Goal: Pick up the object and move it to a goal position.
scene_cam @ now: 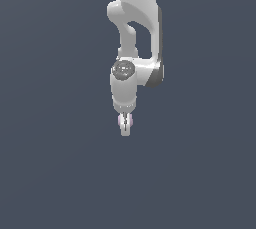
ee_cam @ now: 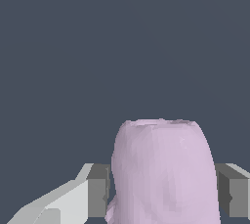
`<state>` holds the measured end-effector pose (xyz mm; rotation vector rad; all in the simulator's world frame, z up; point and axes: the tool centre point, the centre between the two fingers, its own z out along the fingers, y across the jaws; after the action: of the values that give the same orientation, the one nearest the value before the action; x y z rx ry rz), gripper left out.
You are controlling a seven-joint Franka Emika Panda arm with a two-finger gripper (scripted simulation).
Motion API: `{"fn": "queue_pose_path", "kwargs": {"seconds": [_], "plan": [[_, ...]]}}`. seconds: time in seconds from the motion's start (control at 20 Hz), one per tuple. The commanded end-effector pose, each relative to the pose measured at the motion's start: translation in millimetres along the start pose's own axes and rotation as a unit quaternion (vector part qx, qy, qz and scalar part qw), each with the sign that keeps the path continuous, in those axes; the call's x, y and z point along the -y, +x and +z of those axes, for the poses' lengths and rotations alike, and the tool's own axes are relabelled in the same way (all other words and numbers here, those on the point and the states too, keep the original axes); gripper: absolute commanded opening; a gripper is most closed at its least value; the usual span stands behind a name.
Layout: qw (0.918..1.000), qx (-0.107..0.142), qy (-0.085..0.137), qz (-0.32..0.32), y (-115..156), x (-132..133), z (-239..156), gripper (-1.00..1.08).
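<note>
Plain slate-grey background; white hand (scene_cam: 125, 124) grips the pink-lilac object (ee_cam: 163, 169) between its fingers (ee_cam: 97, 191).

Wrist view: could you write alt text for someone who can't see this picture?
A pale pink-lilac rounded lump with a bumpy surface fills the lower middle of the picture, clamped between the two grey fingertip pads of the white robot gripper, one pad against each side. Behind it there is only a plain dark blue-grey background.
</note>
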<state>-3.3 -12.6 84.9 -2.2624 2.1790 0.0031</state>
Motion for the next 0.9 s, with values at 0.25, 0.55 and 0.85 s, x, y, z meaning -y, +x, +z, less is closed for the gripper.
{"fn": "queue_pose_path", "kwargs": {"seconds": [0.25,0.55,0.85], "plan": [[1.0000,0.001,0.000,0.000,-66.4,-45.3,-33.5,-1.00],[1.0000,0.000,0.000,-0.001,-119.5,-80.6,-60.8,-1.00],[1.0000,-0.001,0.001,0.000,-164.1,-109.2,-84.1,-1.00]]}}
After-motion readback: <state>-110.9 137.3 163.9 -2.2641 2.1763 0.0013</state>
